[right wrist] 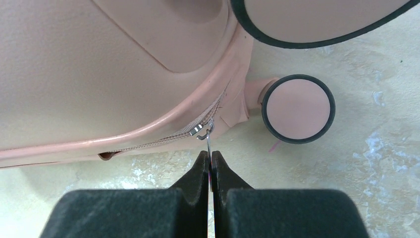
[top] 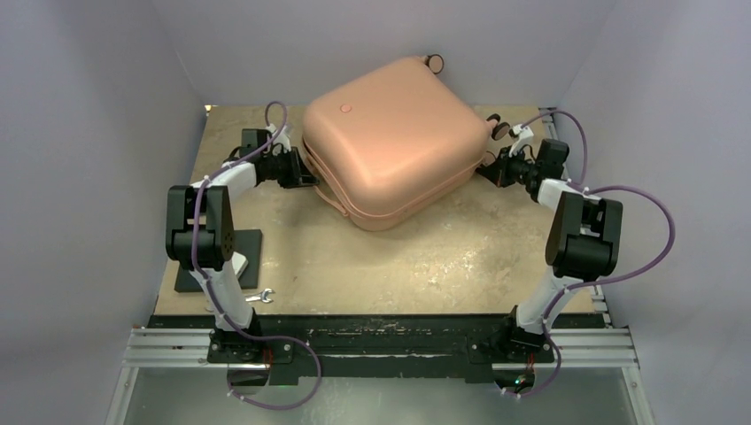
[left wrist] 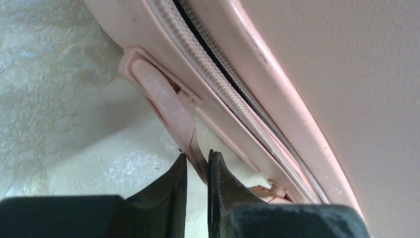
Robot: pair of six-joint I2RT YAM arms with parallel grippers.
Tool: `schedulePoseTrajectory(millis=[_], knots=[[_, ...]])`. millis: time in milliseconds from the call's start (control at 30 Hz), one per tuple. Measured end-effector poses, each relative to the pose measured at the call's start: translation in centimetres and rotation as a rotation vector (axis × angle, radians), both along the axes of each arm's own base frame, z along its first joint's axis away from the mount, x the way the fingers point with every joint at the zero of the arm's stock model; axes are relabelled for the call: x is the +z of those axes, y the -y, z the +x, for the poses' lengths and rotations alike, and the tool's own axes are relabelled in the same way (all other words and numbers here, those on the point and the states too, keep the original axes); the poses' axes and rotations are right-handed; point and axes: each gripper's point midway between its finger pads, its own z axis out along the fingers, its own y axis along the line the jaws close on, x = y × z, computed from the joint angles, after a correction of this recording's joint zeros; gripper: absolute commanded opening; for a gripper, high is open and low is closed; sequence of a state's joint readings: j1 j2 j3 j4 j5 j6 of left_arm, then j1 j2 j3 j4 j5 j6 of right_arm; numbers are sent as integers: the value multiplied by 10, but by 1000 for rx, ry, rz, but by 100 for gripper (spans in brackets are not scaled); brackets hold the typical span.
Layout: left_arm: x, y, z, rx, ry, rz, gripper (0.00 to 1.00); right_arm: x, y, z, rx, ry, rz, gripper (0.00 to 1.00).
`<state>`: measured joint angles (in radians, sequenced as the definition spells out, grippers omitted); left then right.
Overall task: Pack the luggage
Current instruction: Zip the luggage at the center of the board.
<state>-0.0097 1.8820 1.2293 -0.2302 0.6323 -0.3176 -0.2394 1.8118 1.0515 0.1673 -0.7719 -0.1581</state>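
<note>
Zip-up step: right gripper (right wrist: 211,161) clamped on luggage (top: 390,133) zipper pull (right wrist: 208,141) by its wheel (right wrist: 298,109), left gripper (left wrist: 198,161) pinching its handle (left wrist: 163,99); next, drag pull along seam (right wrist: 163,141).

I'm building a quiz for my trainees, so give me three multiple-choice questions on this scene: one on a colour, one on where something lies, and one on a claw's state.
1. The luggage shell is: A blue; B grey; C salmon pink.
2. The small wrench lies: A on the table by the left arm's base; B on the luggage; C beside a wheel.
3. The right claw is: A open above the lid; B shut on the zipper pull; C open beside a wheel.
Answers: C, the whole shell shows pink; A, the overhead view shows it there; B, its fingers pinch the thin metal pull.
</note>
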Motion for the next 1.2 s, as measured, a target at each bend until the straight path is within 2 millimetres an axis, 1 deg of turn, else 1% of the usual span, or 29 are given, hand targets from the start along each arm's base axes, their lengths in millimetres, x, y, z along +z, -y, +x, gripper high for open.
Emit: schedulePoseTrajectory(millis=[67,233,400,667,833,967,1033,1100,1200], knots=[[-1,-2,-1,-43,15,-13,0,-1,0,0,2,-9,16,0],[-1,-3,-3,-126,51,-28,0,-7,-5,7,26,-47,89,0],[1,-4,-5,-161,65,-23,0,-6,-5,10,19,-75,133,0],[7,-8,-5,-192,86,-23,0,-1,5,20,-93,-89,128,0],[8,-9,-6,-212,101,-29,0,0,6,20,-161,-79,126,0],[9,-9,-6,-224,109,-32,0,0,4,21,-163,-81,148,0],[10,-9,-7,-227,109,-33,0,-2,1,27,-133,-86,176,0],[9,-11,-8,-228,104,-29,0,-4,1,38,-98,-77,203,0],[-7,-31,-10,-188,56,31,0,-4,6,50,-85,-43,209,0]])
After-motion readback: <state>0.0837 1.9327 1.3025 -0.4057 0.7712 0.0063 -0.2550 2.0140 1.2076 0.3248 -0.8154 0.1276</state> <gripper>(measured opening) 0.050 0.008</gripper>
